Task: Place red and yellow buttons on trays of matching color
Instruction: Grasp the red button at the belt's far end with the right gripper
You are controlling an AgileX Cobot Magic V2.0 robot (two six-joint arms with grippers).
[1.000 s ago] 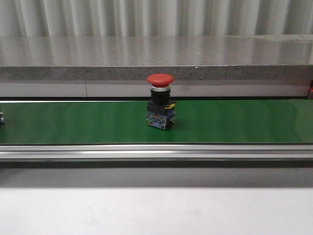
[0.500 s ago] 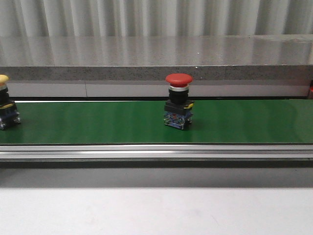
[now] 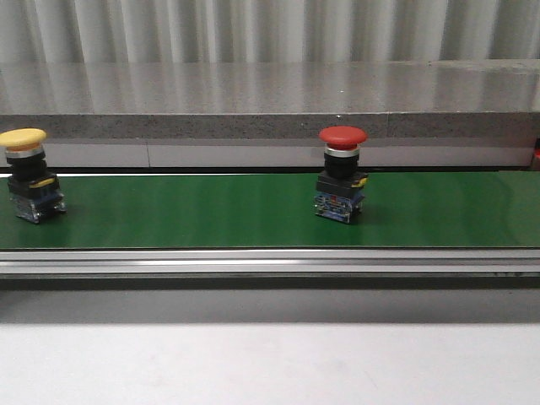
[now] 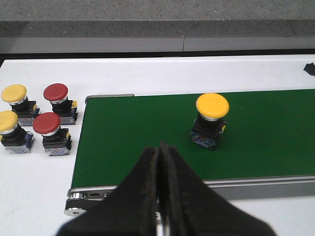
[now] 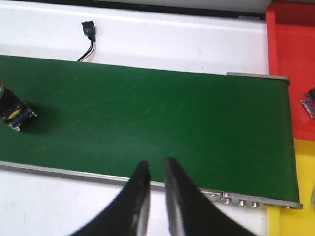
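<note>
A red button (image 3: 342,173) stands upright on the green belt (image 3: 211,211), right of centre. A yellow button (image 3: 29,173) stands on the belt at its far left; it also shows in the left wrist view (image 4: 210,120). My left gripper (image 4: 160,147) is shut and empty, over the belt's near edge, apart from the yellow button. My right gripper (image 5: 156,164) has its fingers slightly apart and empty over the belt's near rail. The red button's base (image 5: 15,110) shows at that view's edge. A red tray (image 5: 290,49) and a yellow tray (image 5: 302,196) lie past the belt's end.
Several spare red and yellow buttons (image 4: 49,132) stand on the white table beside the belt's start. A small black cable plug (image 5: 88,29) lies on the table beyond the belt. A grey ledge (image 3: 270,93) runs behind the belt. A button's base (image 5: 309,101) lies in the red tray.
The red button has travelled to the right along the belt. The yellow button has come into the front view from the left and moved right.
</note>
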